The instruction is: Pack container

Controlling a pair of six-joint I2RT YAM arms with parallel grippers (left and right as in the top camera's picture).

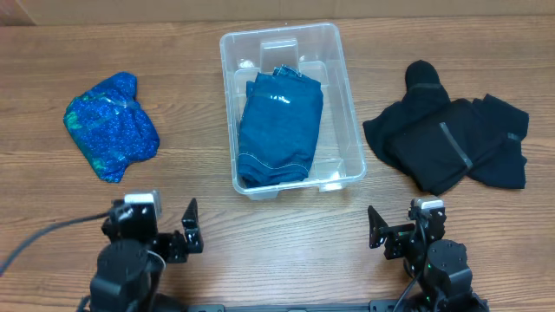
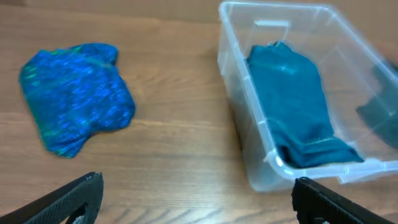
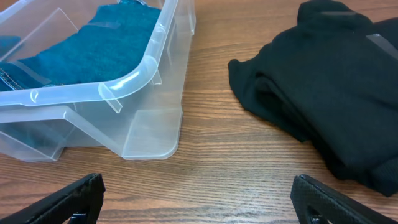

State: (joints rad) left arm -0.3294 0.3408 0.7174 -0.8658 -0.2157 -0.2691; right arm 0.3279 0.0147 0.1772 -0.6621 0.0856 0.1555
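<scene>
I'm watching the clear container [image 1: 277, 32] holding folded teal cloth [image 1: 280, 130].
Glittery blue bundle [image 1: 113, 126] lying at nine o'clock, black garment [image 1: 451, 143] at three; left gripper [image 2: 198, 185] and right gripper [image 3: 198, 185] gaping.

A folded teal cloth [image 2: 292, 106] lies in the container [image 2: 261, 168] (clear plastic); a glittery blue cloth [image 2: 74, 96] lies apart.

No text, brand, number or sign can be read in any view. The container [image 1: 345, 95] carries a pale rectangular recess [image 2: 272, 23] near its far end. In the overhead and left wrist views the recess is too small and blurred to show whether any writing stands on it.
</scene>
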